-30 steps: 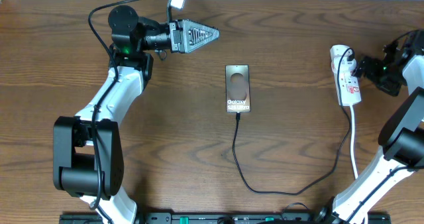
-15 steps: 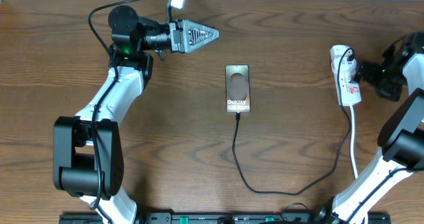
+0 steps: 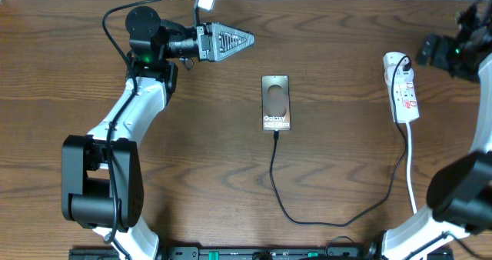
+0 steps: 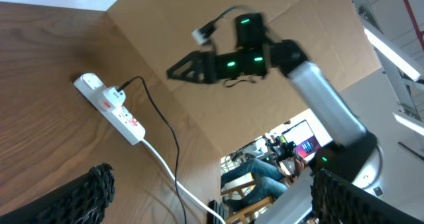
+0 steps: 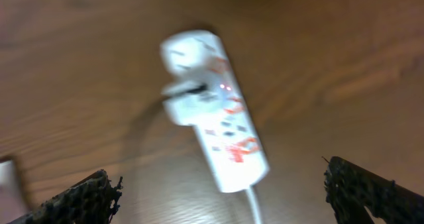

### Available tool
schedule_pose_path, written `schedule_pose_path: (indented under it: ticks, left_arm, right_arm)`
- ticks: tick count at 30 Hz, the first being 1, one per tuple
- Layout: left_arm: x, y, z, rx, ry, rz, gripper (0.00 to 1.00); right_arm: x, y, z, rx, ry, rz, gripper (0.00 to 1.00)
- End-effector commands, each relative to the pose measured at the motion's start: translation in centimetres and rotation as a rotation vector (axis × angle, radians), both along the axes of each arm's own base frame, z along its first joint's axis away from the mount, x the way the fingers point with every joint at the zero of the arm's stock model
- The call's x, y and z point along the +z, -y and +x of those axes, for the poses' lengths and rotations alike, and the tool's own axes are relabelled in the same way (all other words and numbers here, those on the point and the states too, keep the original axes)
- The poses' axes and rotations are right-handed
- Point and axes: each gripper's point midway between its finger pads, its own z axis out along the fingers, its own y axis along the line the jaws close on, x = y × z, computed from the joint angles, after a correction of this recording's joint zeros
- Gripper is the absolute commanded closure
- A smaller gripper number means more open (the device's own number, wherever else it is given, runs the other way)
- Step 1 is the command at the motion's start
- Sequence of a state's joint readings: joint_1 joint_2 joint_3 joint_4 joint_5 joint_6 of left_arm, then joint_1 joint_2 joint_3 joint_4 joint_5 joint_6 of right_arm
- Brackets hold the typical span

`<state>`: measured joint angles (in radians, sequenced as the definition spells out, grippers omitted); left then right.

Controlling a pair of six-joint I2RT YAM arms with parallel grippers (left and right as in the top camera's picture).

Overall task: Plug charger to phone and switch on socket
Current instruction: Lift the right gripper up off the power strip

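The socket lies just ahead of my right gripper, jaws wide apart, holding nothing (red light looks on, I think). The charger runs off to the phone, seemingly plugged in. My left gripper, also spread, parks clear of both.

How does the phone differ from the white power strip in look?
The phone is dark with white lettering; the power strip is white with red markings. The phone is a short slab; the power strip is longer and narrower. Both lie flat on the table, joined by the charger cable.
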<state>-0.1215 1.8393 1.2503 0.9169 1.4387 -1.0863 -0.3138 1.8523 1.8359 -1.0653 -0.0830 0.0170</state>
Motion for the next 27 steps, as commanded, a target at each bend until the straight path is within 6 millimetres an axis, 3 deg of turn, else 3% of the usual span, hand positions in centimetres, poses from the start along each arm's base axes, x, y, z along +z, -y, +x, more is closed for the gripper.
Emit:
schedule_pose_path:
  ticks: [1, 5, 11, 27]
  left_arm:
    - [0.9, -0.1, -0.5, -0.011, 0.045, 0.001, 0.04]
    - [0.9, -0.1, -0.5, -0.011, 0.045, 0.001, 0.04]
    - [0.9, -0.1, -0.5, -0.011, 0.045, 0.001, 0.04]
    - [0.9, -0.1, -0.5, -0.011, 0.045, 0.001, 0.04]
  right_arm:
    - [0.6, -4.1, 0.8, 0.103, 0.013, 0.003, 0.01]
    - [-0.1, -7.8, 1.3, 0.224, -0.011, -0.029, 0.01]
    - [-0.3, -10.6, 1.5, 0.295, -0.021, -0.062, 0.01]
    - [-0.4, -11.0, 1.2, 0.305, -0.034, -0.059, 0.01]
